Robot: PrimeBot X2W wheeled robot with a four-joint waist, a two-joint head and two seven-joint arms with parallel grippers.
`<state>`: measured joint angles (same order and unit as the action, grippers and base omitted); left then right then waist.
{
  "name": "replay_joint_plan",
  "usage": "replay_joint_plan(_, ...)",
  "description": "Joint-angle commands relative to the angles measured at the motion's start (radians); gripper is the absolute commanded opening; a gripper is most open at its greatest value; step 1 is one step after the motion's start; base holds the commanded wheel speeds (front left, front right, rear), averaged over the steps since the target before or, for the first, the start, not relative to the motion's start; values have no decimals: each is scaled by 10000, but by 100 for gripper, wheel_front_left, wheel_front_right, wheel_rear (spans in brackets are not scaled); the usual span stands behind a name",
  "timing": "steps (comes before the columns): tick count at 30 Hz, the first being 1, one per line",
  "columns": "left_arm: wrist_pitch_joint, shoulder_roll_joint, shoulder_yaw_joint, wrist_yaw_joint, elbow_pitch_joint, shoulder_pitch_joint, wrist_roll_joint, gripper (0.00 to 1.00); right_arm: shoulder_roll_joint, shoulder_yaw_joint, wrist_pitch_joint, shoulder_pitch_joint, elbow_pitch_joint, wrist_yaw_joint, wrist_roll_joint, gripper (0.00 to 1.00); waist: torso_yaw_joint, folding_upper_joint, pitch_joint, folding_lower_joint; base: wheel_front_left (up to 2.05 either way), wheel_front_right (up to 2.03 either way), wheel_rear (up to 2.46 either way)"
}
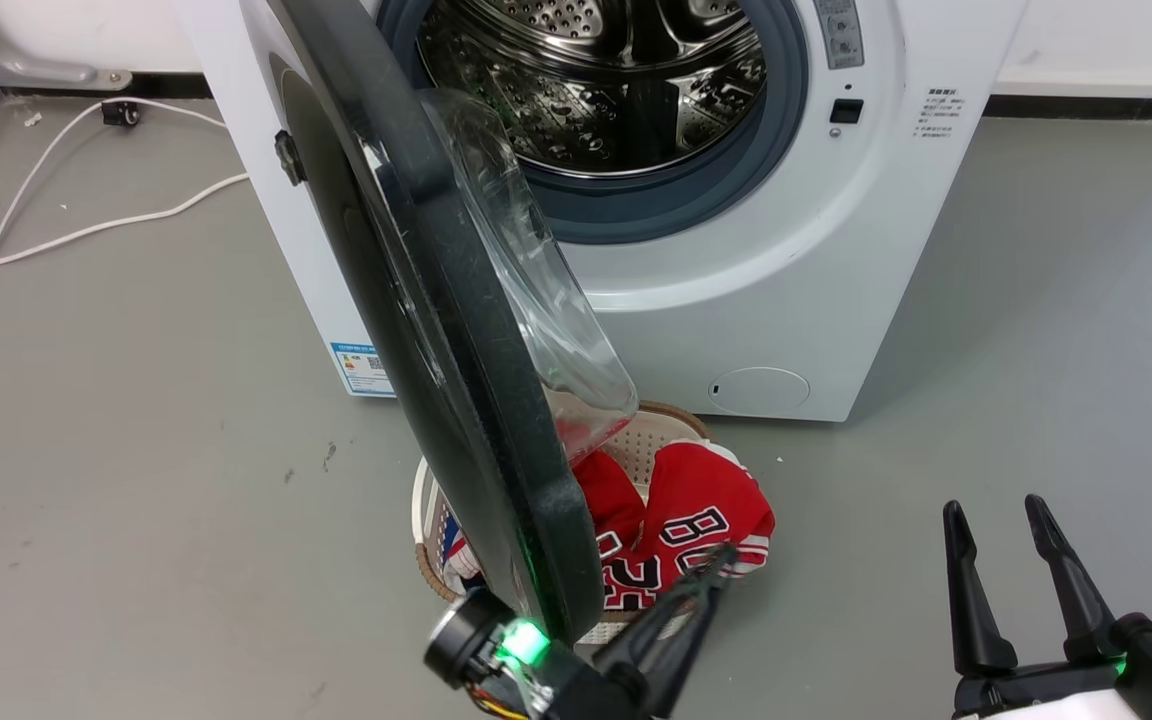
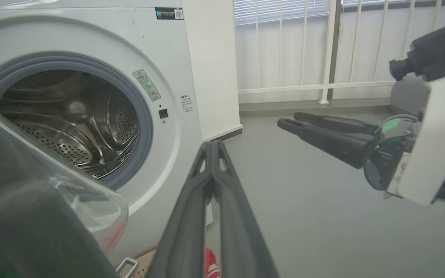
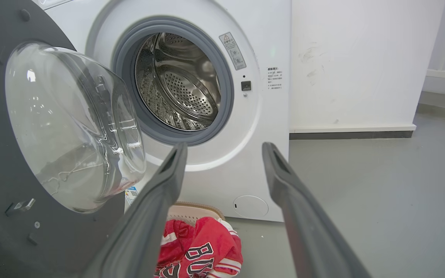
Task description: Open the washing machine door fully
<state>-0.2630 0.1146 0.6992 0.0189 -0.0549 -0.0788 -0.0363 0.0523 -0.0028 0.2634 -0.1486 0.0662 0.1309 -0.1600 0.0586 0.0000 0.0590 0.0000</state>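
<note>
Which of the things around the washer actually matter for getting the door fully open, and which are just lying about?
Part of the job: washing machine door; washing machine; left gripper, shut, by the door's lower edge; right gripper, open, apart from the door.

Just lying about: laundry basket; red jersey in it; white cables on the floor.

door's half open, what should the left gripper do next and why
Probably sweep the shut left gripper leftward against the inner side of the washing machine door: it stands roughly edge-on, jutting out over the laundry basket, not yet swung back.
</note>
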Motion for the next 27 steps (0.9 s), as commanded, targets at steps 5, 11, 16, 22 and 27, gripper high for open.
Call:
replay_joint_plan(5,-27,29,-659,76,593,-51,-237,0,-38,78,18,173,-30,-2,-14,100,-14,0,113,0,0,0,0)
replay_joint_plan(11,-27,35,-1183,105,885,-50,-369,0,-38,83,18,228,-36,-2,-39,100,-28,0,190,0,0,0,0)
replay_joint_plan(16,-15,79,-1776,262,1002,90,-420,0,-38,126,18,260,-46,-2,-30,100,55,0,252,0,0,0,0)
replay_joint_plan(22,5,65,-2329,452,891,391,-458,0,-36,170,18,212,-90,-2,-64,100,347,0,189,0,0,0,0)
replay_joint_plan(27,7,54,-2807,658,669,827,-496,0,-36,268,18,142,-117,-2,-46,100,597,0,99,0,0,0,0)
